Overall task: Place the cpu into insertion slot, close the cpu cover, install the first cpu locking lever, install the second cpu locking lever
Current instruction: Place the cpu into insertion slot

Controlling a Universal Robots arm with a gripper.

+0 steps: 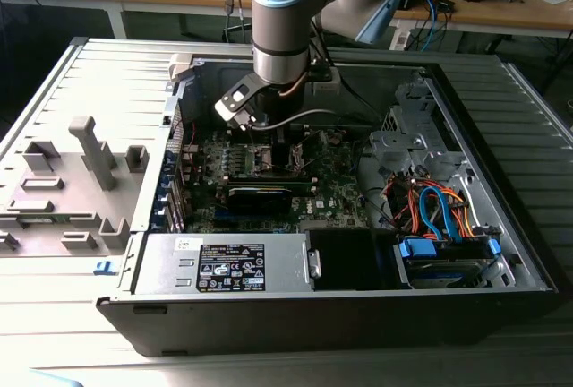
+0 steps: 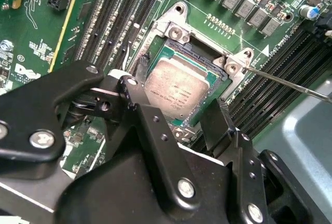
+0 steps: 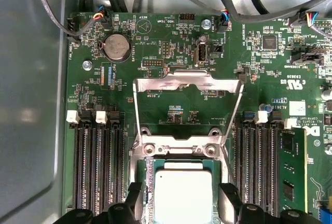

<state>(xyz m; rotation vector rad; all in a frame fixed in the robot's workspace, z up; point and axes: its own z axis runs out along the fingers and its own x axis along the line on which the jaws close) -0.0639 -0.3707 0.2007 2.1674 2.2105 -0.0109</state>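
Loosely, black claw (image 3: pixel 181 206) flanks square silvery cpu (image 3: pixel 182 190).

The cpu (image 2: pixel 176 86) has a dull, brushed silvery metal top. Near the cpu, the cpu cover (image 3: pixel 187 81) is bare, shiny metal. Flanking the cpu, the claw (image 2: pixel 174 102) looks matt black.

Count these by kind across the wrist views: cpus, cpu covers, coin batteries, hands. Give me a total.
cpu: 1
cpu cover: 1
coin battery: 1
hand: 1
Total: 4
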